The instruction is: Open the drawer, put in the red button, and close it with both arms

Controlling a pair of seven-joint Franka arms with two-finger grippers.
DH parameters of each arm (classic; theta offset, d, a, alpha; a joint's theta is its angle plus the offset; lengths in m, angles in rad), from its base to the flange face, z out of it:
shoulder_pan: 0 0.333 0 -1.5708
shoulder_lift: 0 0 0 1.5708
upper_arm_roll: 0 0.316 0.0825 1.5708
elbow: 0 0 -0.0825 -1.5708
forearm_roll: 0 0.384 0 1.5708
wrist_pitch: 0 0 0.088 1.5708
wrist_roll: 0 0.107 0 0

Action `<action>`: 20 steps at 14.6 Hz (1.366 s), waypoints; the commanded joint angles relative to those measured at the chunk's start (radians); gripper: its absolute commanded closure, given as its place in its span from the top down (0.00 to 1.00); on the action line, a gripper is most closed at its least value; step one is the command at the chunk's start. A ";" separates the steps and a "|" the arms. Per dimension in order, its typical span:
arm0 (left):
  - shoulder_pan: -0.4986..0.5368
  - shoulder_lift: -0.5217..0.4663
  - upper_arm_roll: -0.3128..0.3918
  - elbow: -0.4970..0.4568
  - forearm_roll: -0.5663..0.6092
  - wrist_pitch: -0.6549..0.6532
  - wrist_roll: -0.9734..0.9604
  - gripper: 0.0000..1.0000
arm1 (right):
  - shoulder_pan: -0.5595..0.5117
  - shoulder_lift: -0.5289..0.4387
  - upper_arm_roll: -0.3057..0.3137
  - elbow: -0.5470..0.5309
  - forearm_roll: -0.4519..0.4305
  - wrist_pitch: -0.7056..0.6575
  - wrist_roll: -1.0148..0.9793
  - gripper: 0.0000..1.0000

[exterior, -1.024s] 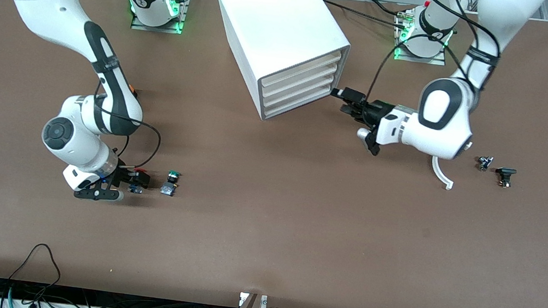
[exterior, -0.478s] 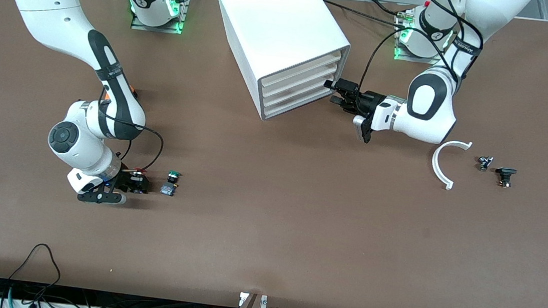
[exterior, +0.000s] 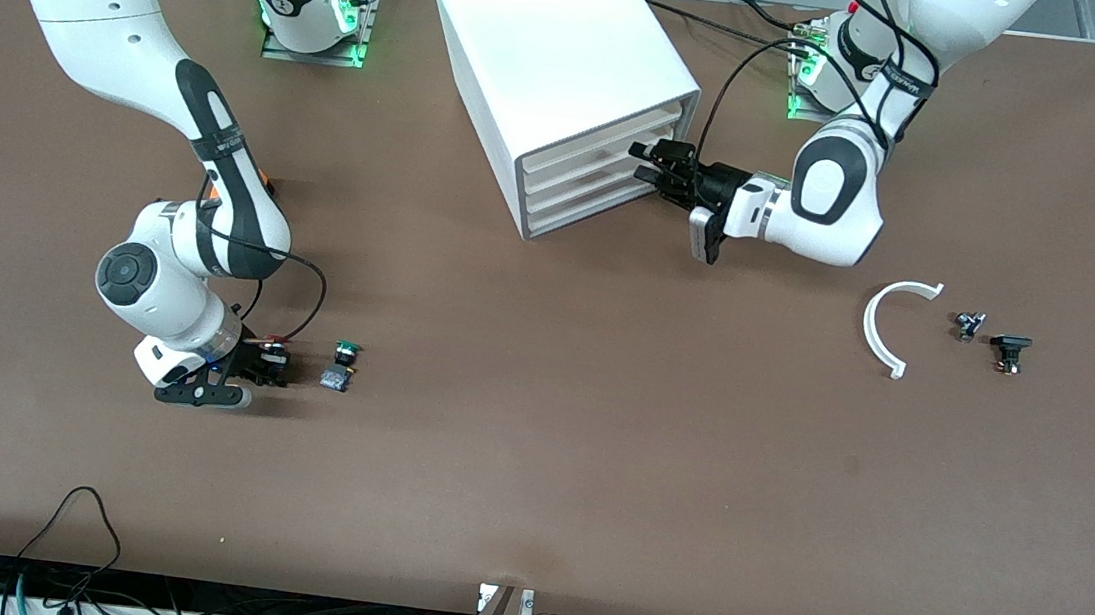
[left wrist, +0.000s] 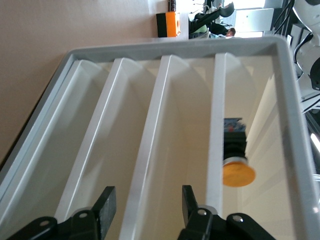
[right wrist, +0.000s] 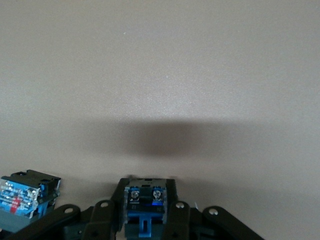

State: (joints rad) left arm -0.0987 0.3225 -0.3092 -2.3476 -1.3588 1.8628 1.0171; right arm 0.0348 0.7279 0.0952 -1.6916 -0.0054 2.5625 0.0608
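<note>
Jaws clamped on the red button, the right gripper sits low at the right arm's end of the table, beside a green-capped switch. The left gripper, jaws apart, is at the open front of the white cabinet; its compartments stand open.

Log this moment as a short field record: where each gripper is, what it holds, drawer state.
left gripper: at the cabinet's slat fronts, fingers open
drawers: none shut, open compartments between the slats
right gripper: low at the table, toward the right arm's end, shut on the red button
green-capped switch: on the table beside the right gripper
task stage: button gripped, not yet put in the cabinet
</note>
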 commanded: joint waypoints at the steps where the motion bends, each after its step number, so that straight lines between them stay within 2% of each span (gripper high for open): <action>1: 0.000 0.007 -0.013 -0.013 -0.033 0.010 0.052 0.56 | 0.005 -0.030 -0.002 0.022 -0.001 -0.065 -0.012 0.00; 6: -0.006 0.024 -0.019 -0.016 -0.033 0.013 0.052 0.53 | 0.016 -0.061 -0.002 0.160 -0.002 -0.312 -0.010 0.00; 7: -0.016 0.024 -0.019 -0.016 -0.034 0.013 0.052 0.44 | 0.017 -0.071 -0.002 0.177 -0.001 -0.346 -0.010 0.00; 9: -0.021 0.026 -0.019 -0.016 -0.034 0.013 0.052 0.18 | 0.019 -0.082 -0.002 0.219 0.004 -0.425 -0.010 0.00; 11: -0.030 0.026 -0.021 -0.018 -0.034 0.039 0.052 0.16 | 0.022 -0.084 -0.002 0.274 0.002 -0.508 -0.007 0.00; 12: -0.038 0.026 -0.019 -0.018 -0.034 0.039 0.052 0.03 | 0.023 -0.084 -0.002 0.300 0.001 -0.554 -0.004 0.00; 13: -0.033 0.024 -0.019 -0.018 -0.033 0.039 0.052 0.00 | 0.027 -0.084 -0.002 0.334 0.001 -0.608 -0.003 0.00; 20: -0.018 0.012 -0.010 -0.001 -0.005 0.035 0.040 0.00 | 0.088 -0.082 -0.006 0.548 -0.054 -0.954 0.134 0.00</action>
State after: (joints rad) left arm -0.1159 0.3464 -0.3240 -2.3546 -1.3610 1.8829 1.0695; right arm 0.0932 0.6365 0.0951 -1.2216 -0.0374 1.7089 0.1306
